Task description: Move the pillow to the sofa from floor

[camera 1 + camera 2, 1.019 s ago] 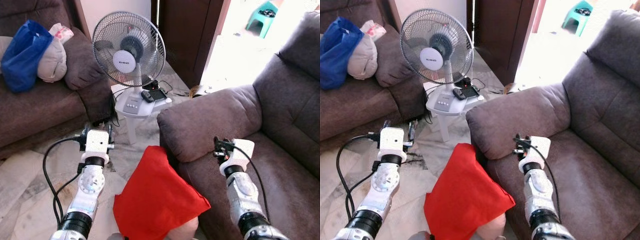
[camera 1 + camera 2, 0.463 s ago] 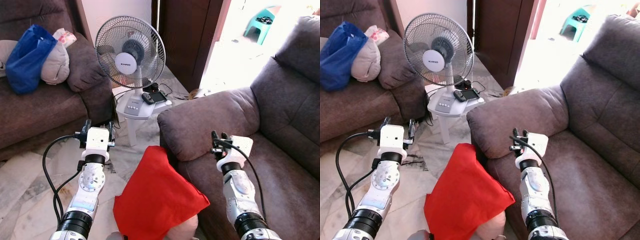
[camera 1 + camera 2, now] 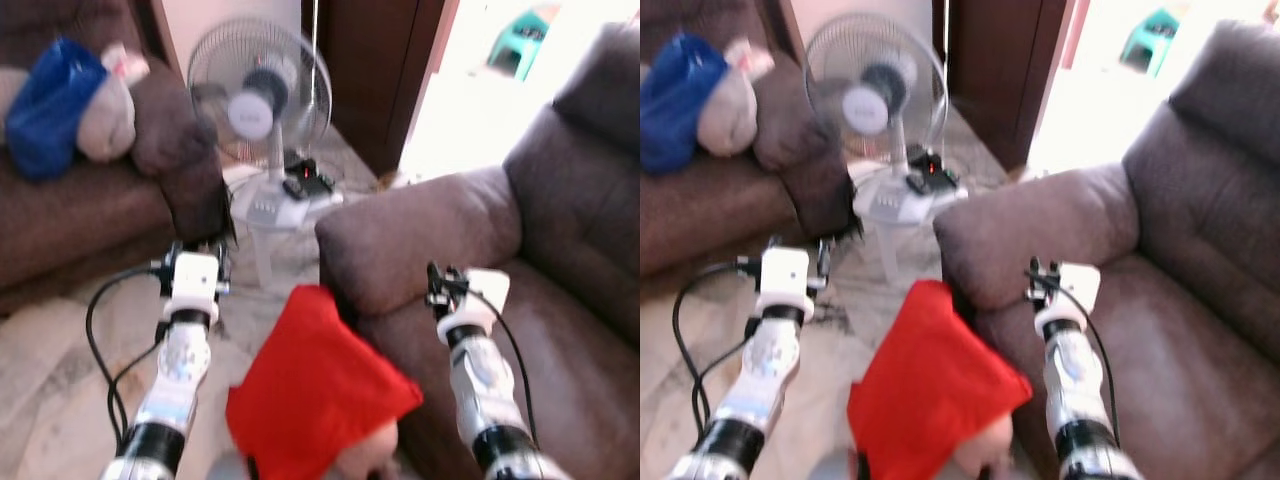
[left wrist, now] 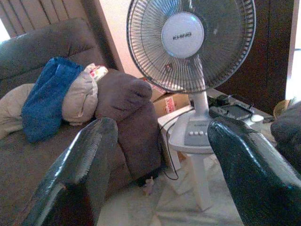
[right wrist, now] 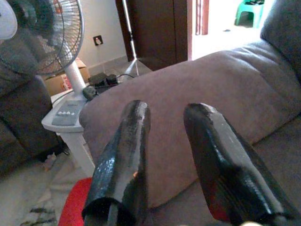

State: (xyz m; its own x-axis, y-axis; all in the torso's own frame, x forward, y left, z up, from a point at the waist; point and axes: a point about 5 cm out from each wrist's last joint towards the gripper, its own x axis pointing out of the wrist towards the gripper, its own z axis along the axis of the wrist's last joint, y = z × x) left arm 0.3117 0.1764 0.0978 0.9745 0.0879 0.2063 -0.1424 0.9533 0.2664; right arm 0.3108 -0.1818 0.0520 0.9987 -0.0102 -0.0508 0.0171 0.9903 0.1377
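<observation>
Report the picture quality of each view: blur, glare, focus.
Left and right eye views: motion-blurred throughout, the fan and red pillow smeared, the doorway blown out white. Left wrist view: sharp on the fan. Right wrist view: sofa armrest clear, near fingers soft.

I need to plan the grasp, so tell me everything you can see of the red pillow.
The red pillow is a plain, bright red, soft-looking fabric cushion, roughly square, tilted with one corner pointing up. It sits low on the floor side, leaning against the front of the brown sofa just below its armrest. A pale rounded shape shows under its lower edge; blur hides what that is. The left gripper and right gripper flank it without touching.
</observation>
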